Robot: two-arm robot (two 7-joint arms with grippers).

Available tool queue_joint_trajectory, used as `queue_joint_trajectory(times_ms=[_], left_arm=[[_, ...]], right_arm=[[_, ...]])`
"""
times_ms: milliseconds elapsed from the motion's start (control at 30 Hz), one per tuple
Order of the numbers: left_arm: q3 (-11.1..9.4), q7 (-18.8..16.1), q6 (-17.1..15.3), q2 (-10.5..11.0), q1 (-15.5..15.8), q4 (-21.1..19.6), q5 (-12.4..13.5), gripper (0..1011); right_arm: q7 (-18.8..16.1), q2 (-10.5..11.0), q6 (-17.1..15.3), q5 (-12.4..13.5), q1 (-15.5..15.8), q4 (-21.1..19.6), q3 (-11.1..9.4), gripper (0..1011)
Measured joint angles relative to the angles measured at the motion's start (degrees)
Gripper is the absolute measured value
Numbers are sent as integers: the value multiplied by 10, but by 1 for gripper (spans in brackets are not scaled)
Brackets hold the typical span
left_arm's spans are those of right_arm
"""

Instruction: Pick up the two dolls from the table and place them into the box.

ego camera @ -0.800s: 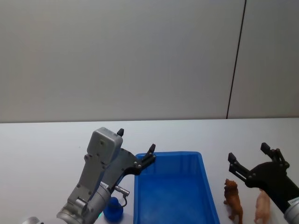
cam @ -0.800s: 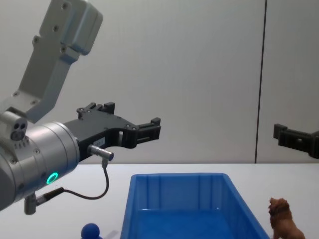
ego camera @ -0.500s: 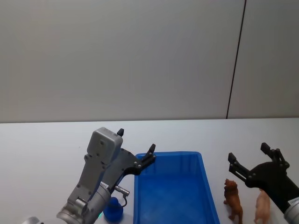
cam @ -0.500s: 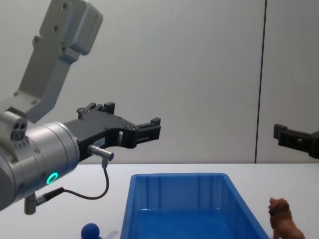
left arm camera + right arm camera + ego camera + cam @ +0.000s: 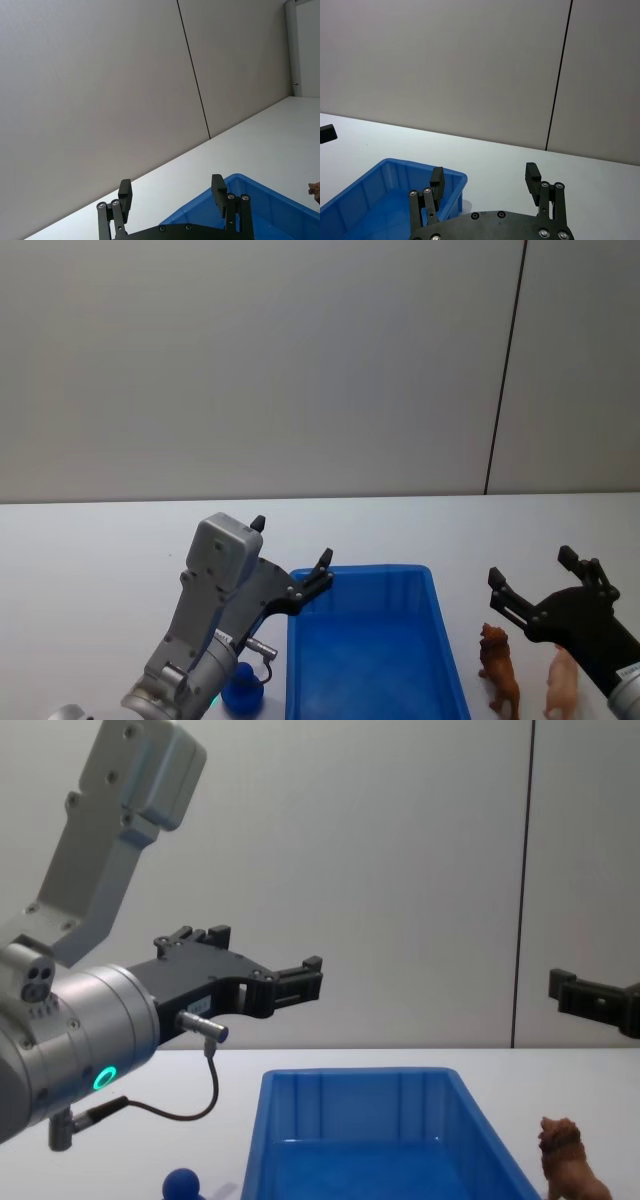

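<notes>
The blue box stands on the white table at the centre front. Right of it stands the brown shaggy doll, seen from the side in the chest view as the brown doll. The dark blue round-headed doll lies left of the box, under my left arm; its head shows as the blue doll. My left gripper hovers open and empty over the box's far left corner. My right gripper hangs open and empty just above the brown doll.
A pale tan animal figure stands right of the brown doll, partly behind my right gripper. A grey wall with a dark vertical seam rises behind the table. Bare tabletop stretches behind the box and to the far left.
</notes>
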State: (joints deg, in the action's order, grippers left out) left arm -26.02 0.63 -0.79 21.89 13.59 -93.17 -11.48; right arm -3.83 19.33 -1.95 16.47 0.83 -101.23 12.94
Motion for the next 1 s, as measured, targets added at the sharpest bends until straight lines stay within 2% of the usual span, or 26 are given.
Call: queue_joint_trajectory(times_ms=[667,1000], left_arm=[[0,0,0,0,0,0,0,1001],[0,0,0,0,0,0,0,1001]], right_arm=[[1,0,0,0,0,1,-1,999],[21,-1,-9,2,5,4,-4,999]])
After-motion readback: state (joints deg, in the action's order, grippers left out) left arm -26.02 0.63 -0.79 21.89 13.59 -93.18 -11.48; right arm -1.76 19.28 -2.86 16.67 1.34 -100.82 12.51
